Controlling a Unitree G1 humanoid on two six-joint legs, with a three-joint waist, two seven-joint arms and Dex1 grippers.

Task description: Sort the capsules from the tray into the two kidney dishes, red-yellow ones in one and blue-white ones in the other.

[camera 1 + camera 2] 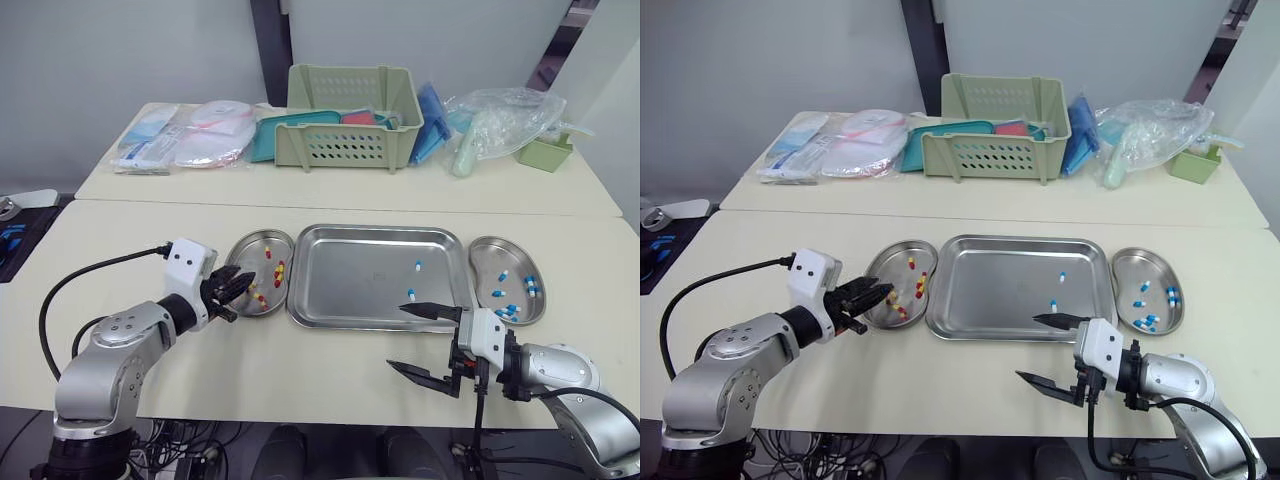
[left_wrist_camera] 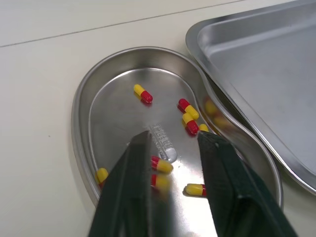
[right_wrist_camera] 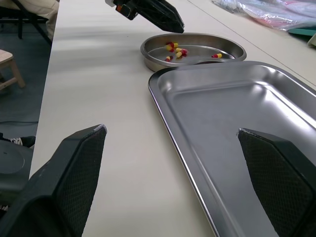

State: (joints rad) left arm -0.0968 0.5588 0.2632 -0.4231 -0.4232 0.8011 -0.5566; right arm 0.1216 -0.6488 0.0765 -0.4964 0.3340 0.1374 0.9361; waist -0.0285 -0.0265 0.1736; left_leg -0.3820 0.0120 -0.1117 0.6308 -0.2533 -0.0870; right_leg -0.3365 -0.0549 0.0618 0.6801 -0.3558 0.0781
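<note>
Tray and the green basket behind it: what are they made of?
The tray looks like stainless steel with a satin polish: grey sheen, soft reflections, a rolled rim. The basket looks like moulded plastic, matte pale green, with slotted walls. The look alone cannot confirm either.
</note>
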